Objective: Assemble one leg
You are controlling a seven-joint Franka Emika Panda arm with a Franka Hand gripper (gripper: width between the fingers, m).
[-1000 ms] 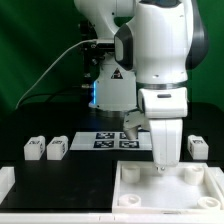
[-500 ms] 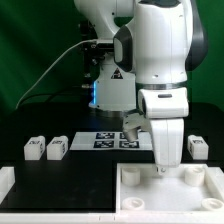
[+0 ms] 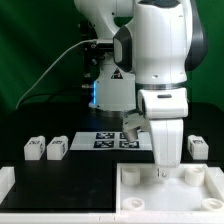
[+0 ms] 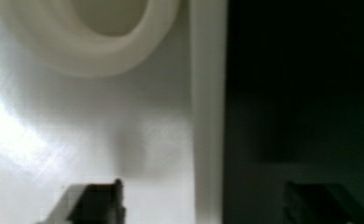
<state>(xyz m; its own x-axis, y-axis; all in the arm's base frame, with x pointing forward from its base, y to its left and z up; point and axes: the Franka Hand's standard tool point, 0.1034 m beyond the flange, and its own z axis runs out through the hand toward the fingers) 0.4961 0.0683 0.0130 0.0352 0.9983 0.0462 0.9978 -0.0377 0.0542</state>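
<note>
Observed from the floor: the pincer (image 3: 160, 168) hangs low over the far rim of the white tabletop (image 3: 170, 197), which lies on the black worktop (image 3: 80, 180). In the wrist view its fingers (image 4: 94, 200) stand apart with the tabletop, its edge and the dark worktop showing between them. It is spread and holds nothing.

No leg is in hand. The nearest leg (image 3: 197, 147) lies on the worktop just behind the tabletop, toward the exterior view's right. Two more legs (image 3: 33, 149) (image 3: 57, 149) lie side by side well off toward that view's left. The marker board (image 3: 115, 140) lies between the two groups.

Judgement: the fetching step is not yet begun. The next move calls for lifting clear of the rim, crossing to a leg, closing squarely on its body, then carrying it to a round socket (image 4: 99, 30) in the tabletop.

Markings: square black-and-white tags on the legs and the marker board, and a triangular warning sign (image 3: 117, 75) on the arm. No writing is legible.
</note>
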